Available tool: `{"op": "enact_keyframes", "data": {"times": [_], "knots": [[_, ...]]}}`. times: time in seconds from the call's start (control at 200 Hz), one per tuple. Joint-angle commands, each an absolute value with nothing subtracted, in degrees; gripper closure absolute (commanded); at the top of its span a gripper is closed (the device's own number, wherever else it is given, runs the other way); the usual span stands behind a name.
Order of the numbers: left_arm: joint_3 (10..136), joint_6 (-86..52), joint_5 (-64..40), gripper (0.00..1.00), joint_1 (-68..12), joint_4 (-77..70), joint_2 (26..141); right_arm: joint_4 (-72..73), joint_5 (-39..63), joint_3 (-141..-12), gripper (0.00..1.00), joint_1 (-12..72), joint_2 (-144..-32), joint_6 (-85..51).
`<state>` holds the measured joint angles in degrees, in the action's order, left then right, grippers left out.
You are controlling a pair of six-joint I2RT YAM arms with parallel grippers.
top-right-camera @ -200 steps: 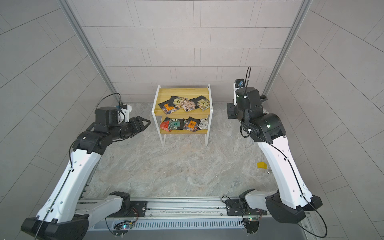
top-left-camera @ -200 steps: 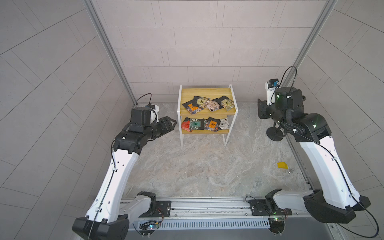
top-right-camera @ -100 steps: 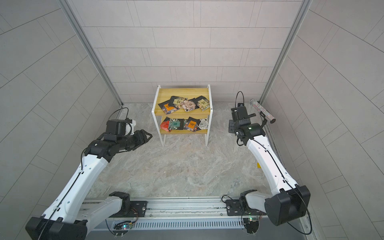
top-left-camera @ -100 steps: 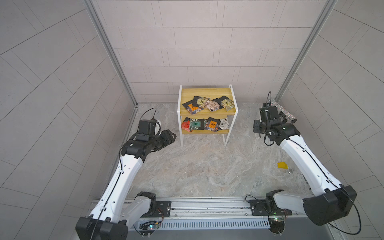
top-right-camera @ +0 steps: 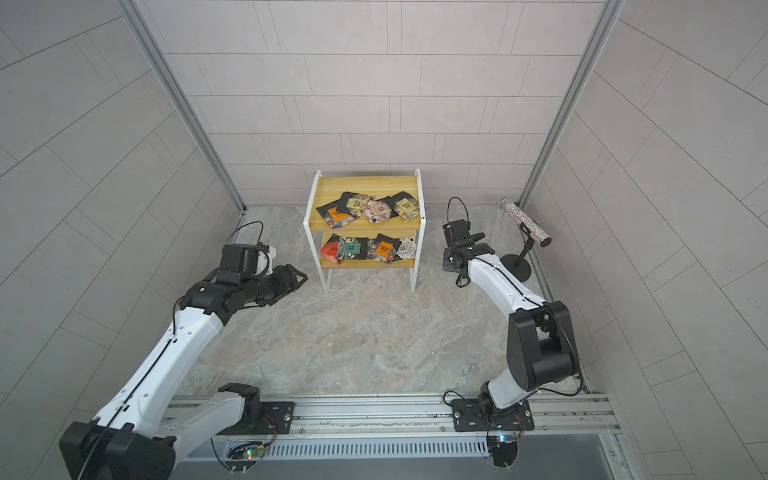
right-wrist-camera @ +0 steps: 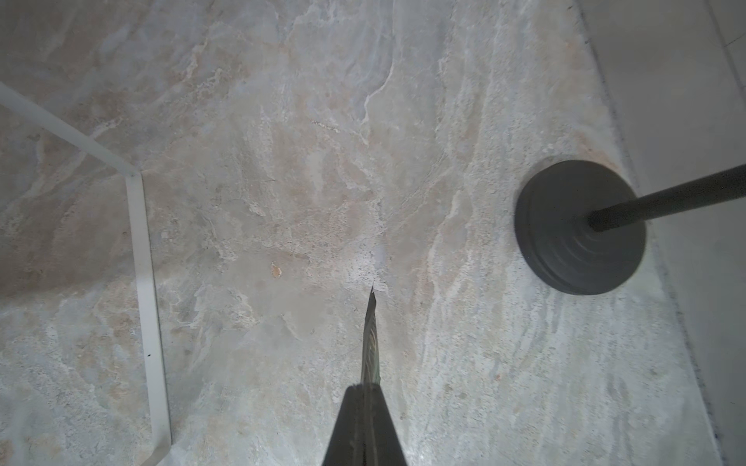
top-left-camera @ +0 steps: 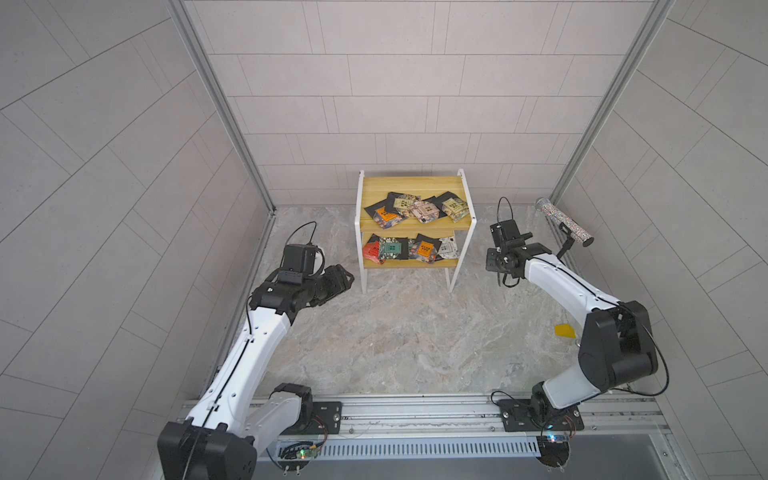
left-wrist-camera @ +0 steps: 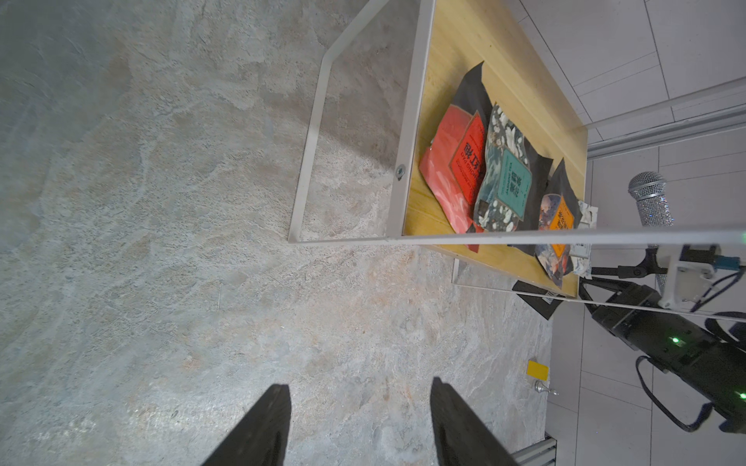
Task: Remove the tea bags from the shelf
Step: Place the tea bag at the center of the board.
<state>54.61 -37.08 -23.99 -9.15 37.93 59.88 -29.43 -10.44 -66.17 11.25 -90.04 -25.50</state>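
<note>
The shelf (top-left-camera: 413, 183) stands at the back middle in both top views, yellow boards in a white frame. Several tea bags (top-left-camera: 419, 208) lie on its upper board and several more (top-left-camera: 409, 248) on the lower one; the left wrist view shows the lower ones (left-wrist-camera: 502, 181). My left gripper (top-left-camera: 347, 277) is open and empty, low at the shelf's left, pointing at it, jaws (left-wrist-camera: 359, 395) apart over bare floor. My right gripper (right-wrist-camera: 365, 387) is shut on a tea bag (right-wrist-camera: 370, 339) seen edge-on, pointing down at the floor right of the shelf (top-right-camera: 457, 270).
A black round-based stand (right-wrist-camera: 579, 228) with a glittery tube (top-left-camera: 565, 222) is at the back right, close to my right arm. A small yellow block (top-left-camera: 564, 331) lies by the right wall. The mounting rail (top-left-camera: 415, 411) runs along the front. Tiled walls close in three sides.
Both arms have come down from high up toward the floor. The right gripper dropped beside the shelf's right side; the left sank beside its left side.
</note>
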Motion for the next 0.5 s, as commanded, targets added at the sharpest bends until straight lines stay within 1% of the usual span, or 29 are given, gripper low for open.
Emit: {"op": "enact_keyframes", "data": {"times": [0.0,0.27,0.355,0.44,0.495], "knots": [[54.14,-37.03,-23.88,0.38,-9.28,37.0,59.98,-27.17,-7.54,-67.14,1.0,12.24,-92.26,-28.33],[54.54,-36.87,-23.83,0.37,-9.23,37.15,61.11,-24.24,-0.12,-67.7,1.0,13.14,-97.07,-32.0],[54.75,-36.74,-23.79,0.38,-9.28,37.09,61.58,-23.69,0.66,-67.6,1.0,13.45,-97.42,-32.75],[54.76,-36.69,-24.04,0.37,-9.23,36.91,62.08,-22.97,1.91,-67.35,0.97,13.49,-97.41,-33.32],[54.76,-36.72,-24.18,0.37,-9.24,36.86,62.3,-22.94,2.75,-67.45,0.93,13.49,-97.4,-33.48]]}}
